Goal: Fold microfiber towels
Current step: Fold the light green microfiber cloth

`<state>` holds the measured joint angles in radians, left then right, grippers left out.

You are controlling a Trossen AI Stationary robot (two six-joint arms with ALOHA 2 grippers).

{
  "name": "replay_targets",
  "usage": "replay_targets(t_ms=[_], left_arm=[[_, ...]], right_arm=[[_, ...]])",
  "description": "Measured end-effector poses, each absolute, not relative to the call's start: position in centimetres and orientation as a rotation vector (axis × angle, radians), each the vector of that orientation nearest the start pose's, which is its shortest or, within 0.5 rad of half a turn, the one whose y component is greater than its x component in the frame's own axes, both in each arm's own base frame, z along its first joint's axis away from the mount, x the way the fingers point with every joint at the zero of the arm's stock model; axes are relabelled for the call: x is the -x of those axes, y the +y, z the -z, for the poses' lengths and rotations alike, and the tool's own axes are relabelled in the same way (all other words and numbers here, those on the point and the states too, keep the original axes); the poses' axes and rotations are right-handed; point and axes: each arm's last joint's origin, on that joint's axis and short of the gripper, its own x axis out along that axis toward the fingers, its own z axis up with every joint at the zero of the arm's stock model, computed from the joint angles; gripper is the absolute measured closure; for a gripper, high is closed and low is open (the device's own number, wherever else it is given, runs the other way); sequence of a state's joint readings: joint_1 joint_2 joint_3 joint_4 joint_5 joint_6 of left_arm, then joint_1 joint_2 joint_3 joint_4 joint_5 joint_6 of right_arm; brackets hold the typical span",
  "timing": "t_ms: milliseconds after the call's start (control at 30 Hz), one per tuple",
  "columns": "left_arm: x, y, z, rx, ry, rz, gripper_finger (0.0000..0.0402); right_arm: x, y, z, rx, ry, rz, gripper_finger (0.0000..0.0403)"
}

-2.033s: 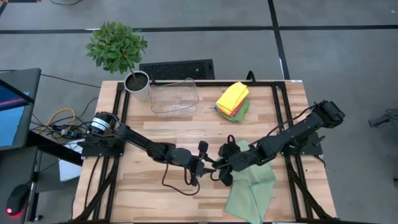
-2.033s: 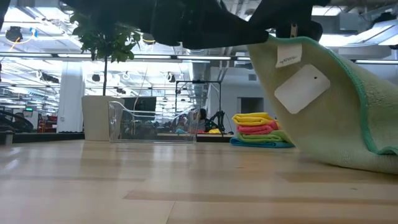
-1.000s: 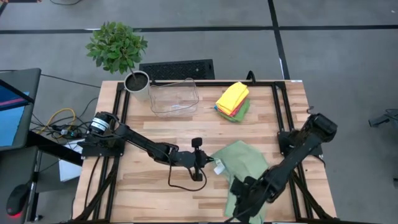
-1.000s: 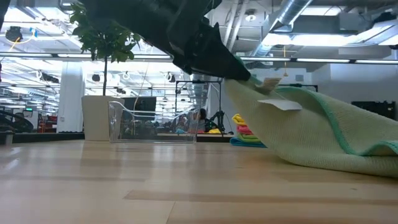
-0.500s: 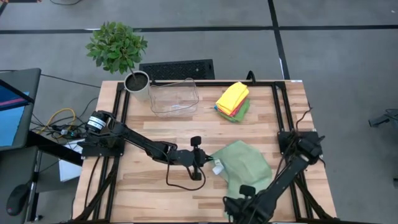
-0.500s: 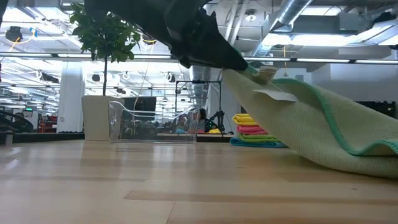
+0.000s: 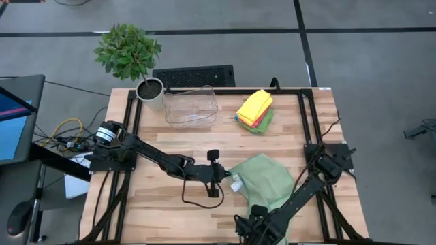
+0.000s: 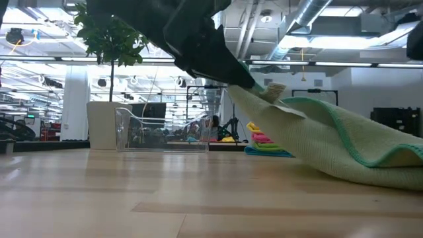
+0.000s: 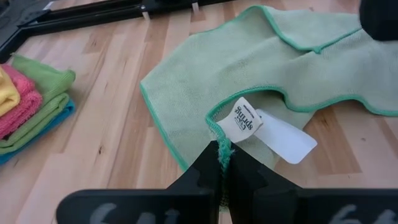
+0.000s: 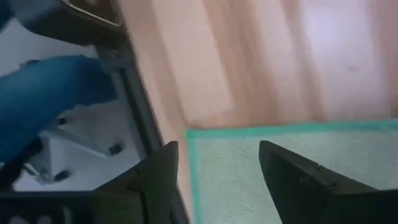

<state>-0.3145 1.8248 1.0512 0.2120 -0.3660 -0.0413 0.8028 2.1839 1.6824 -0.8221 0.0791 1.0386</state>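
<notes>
A pale green microfiber towel (image 7: 264,178) lies spread on the table right of centre. Its left corner, with a white tag (image 9: 249,119), is raised off the wood. My left gripper (image 7: 227,178) is shut on that corner; in the low view it (image 8: 254,84) shows as the dark tip above the towel (image 8: 330,145). My right gripper (image 7: 248,228) hangs open at the table's near edge, pointing down. Its fingers stand over the towel's near corner (image 10: 202,140), and I see no touch. My right arm hides the towel's near part from above. My left gripper pinches the towel's tagged corner (image 9: 222,149) between its two shut fingers, at the hemmed edge just below the tag. The fingers come slanting down from the table's left. The corner is lifted clear, and the rest of the towel slopes down onto the table.
A stack of folded towels (image 7: 255,109) in yellow, pink, green and blue sits at the far right. A clear plastic bin (image 7: 191,105) and a potted plant (image 7: 148,88) stand at the far edge. A person's leg in blue (image 10: 50,93) shows beyond the near edge.
My right gripper has gone toward the table's near edge and down. The towel's near part has settled flatter on the table, while my left gripper has shut on the raised tagged corner.
</notes>
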Motion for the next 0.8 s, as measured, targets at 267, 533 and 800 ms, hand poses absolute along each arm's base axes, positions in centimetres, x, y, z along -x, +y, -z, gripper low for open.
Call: replay_targets(t_ms=[267,533,800], left_arm=[[-36.7,-10.9,-17.9,-0.153,0.547,-0.061,0.0401],[-36.7,-10.8,-17.9,-0.155,0.549,-0.067,0.0401],[-36.6,-10.8,-17.7,-0.145,0.565,-0.078,0.0401]], right_arm=[[-30.8,32.3,-13.5,-0.297,1.400,0.052,0.0158],[-30.4,31.8,-13.1,-0.252,1.446,0.110,0.0196],[-30.8,30.5,-12.8,-0.247,1.462,0.164,0.0374]])
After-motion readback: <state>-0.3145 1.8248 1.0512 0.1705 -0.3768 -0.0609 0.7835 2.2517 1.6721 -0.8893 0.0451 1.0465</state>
